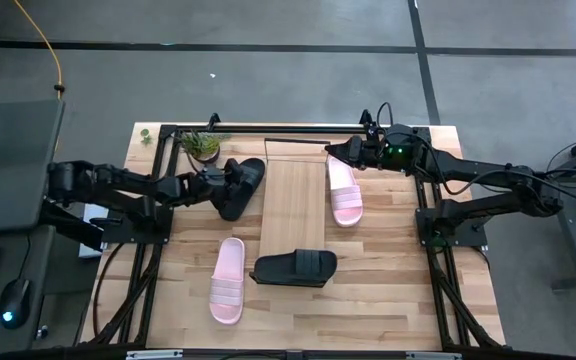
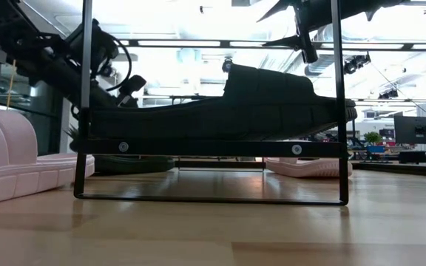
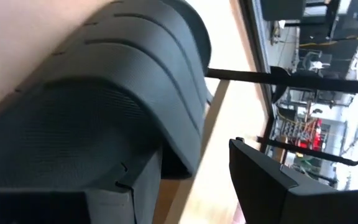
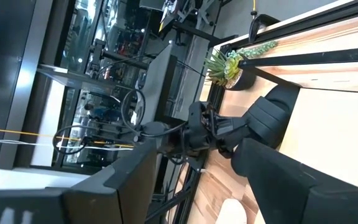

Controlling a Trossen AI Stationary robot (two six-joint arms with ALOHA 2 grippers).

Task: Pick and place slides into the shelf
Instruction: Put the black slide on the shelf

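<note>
We're looking down on the table, and the shelf (image 1: 293, 205) sits in the middle, a long light-wood board running from far to near. It holds one black slide, so by our count one is placed already.

On the left, the left gripper (image 1: 211, 186) is at the far black slide (image 1: 239, 186), which lies on the tabletop just beside the shelf's left edge. From the left wrist view the black strap fills the frame with one finger (image 3: 272, 180) standing off to the side, so the jaws look part open around the shoe; we can't say whether they are pressing on it.

On the right, the right gripper (image 1: 346, 152) hovers at the far end of the far pink slide (image 1: 344, 190), which lies along the shelf's right edge, touching it or overlapping it; we cannot tell which. Its jaws stand apart with nothing between them.

Nearer to us, the second pink slide (image 1: 228, 280) rests on the tabletop left of the shelf, and the second black slide (image 1: 294, 268) lies crosswise at the shelf's near end, resting on the board.

Our judgement: three slides left to set on the board, and both arms are poised at the two far ones. A small potted plant (image 1: 203, 146) sits at the far left, out of the way.
</note>
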